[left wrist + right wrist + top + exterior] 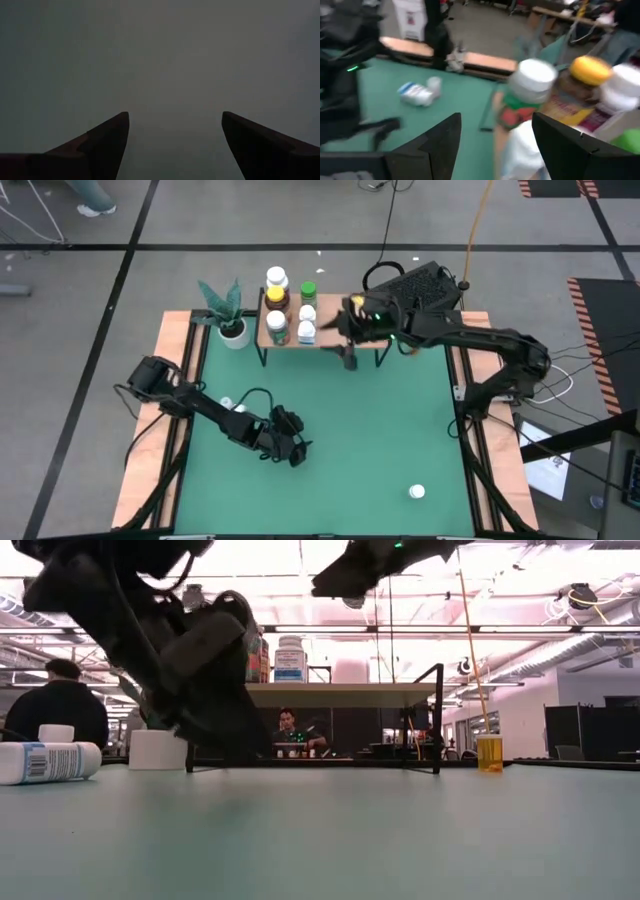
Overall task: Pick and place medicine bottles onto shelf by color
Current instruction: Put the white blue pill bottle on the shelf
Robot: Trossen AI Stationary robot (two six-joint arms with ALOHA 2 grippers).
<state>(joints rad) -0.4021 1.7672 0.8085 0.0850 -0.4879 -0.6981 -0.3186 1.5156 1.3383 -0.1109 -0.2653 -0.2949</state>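
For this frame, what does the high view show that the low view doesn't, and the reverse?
Only the high view shows the potted plant beside the shelf and a lone white-capped bottle near the table's front right. Only the low view shows people in the room behind and an orange bottle. Both show the shelf with bottles on it, a white bottle lying on its side, and the left arm low over the table.

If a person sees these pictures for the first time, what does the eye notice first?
First, the cluster of medicine bottles standing on the shelf at the table's far edge, with the right gripper open beside them. Then the left gripper, open and empty, low over the green table.
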